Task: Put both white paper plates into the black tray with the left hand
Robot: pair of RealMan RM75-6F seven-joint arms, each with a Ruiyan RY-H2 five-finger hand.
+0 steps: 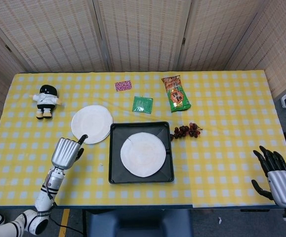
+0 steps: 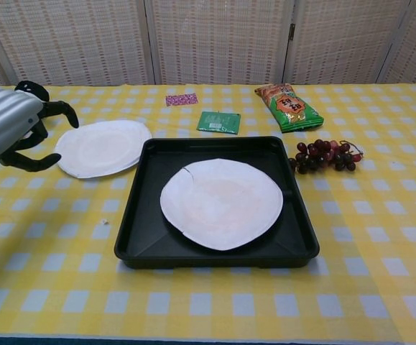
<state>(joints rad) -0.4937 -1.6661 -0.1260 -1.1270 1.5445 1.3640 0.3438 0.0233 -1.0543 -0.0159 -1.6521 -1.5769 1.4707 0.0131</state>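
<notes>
Yellow-and-white checked tablecloth (image 1: 222,128) over a long table, woven screens (image 1: 143,34) behind.

Nearest, at the right front corner in the head view: right hand (image 1: 276,175), dark fingers spread upward, holding nothing, over the table corner. Not seen in the chest view.

Front left: left hand (image 1: 66,151), silver back turned up, dark fingers curled loosely forward with nothing in them, hovering above the cloth just in front of the loose plate. Same hand at the far left edge of the chest view (image 2: 10,133), fingers arched and apart, empty.

Centre front: black tray (image 2: 139,215), square, flat on the cloth. Inside it, one white paper plate (image 2: 222,203), lying flat with a small nick in its left rim, filling most of the tray floor.

Second white paper plate (image 2: 100,147) on the cloth just left of the tray's far left corner, outside it, edge close to the tray rim.

Right of the tray, bunch of dark grapes (image 2: 324,155), near its far right corner.

Further back: green packet (image 2: 219,121), orange-and-green snack bag (image 2: 288,106), small pink packet (image 2: 182,98).

Far left: plush doll (image 1: 45,100) in black and white, lying well apart from everything else.
</notes>
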